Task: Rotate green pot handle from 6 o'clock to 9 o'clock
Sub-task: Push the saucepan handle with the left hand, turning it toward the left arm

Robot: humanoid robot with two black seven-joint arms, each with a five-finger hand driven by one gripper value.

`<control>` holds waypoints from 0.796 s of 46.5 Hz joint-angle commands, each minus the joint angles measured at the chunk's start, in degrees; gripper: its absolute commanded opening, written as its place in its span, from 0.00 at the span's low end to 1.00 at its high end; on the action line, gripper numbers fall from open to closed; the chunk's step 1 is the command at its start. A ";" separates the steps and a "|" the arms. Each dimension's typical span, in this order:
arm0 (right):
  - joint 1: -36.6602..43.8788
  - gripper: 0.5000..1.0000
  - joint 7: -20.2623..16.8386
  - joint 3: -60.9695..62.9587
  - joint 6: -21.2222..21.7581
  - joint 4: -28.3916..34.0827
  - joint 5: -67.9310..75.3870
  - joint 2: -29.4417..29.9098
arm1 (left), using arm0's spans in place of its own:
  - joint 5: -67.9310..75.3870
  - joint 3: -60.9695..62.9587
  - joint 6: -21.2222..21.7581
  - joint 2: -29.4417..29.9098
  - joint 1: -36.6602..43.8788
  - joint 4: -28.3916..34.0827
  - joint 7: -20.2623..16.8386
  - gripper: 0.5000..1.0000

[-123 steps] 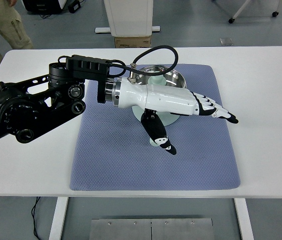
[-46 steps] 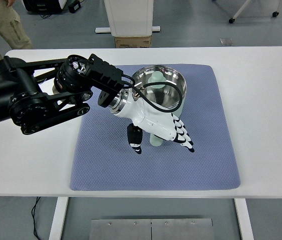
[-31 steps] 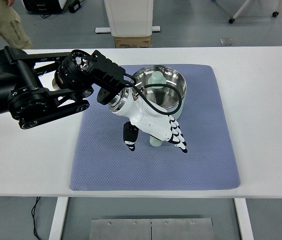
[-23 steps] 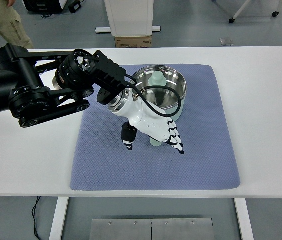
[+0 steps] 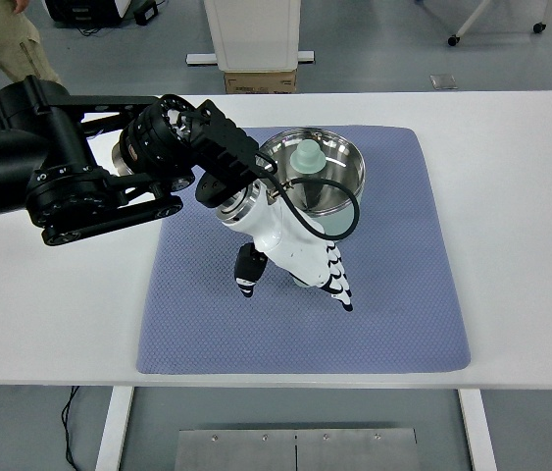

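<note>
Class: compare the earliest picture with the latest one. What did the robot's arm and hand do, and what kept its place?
The left hand swung from lying flat, fingers stretched toward the picture's right, to pointing down over the pot handle, now mostly hidden beneath it. The forearm moved up the picture, uncovering more of the green pot. Whether the handle is gripped cannot be told. The blue mat and table stayed put.

Left robot hand (image 5: 295, 265) reaches down over the pot (image 5: 313, 175) handle on the blue mat (image 5: 403, 294), fingers pointing at the near edge.

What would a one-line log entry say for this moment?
left hand: over pot handle, fingers pointing down, grasp unclear | green pot: on blue mat, handle near 6 o'clock, mostly hidden | right arm: not in view
</note>
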 commanded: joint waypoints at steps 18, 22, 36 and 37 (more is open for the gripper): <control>0.01 1.00 0.00 0.00 0.00 0.00 0.00 0.00 | 0.09 1.95 -0.68 -0.44 -0.98 0.09 0.00 1.00; 0.01 1.00 0.00 0.00 0.00 0.00 0.00 0.00 | 0.18 2.56 -0.68 -0.53 -1.42 0.09 0.00 1.00; 0.01 1.00 0.00 0.00 0.00 0.00 0.00 0.00 | 2.11 4.32 -0.68 -0.53 -1.94 0.18 0.00 1.00; 0.01 1.00 0.00 0.00 0.00 0.00 0.00 0.00 | 2.46 4.32 -0.68 -0.53 -2.03 0.18 0.00 1.00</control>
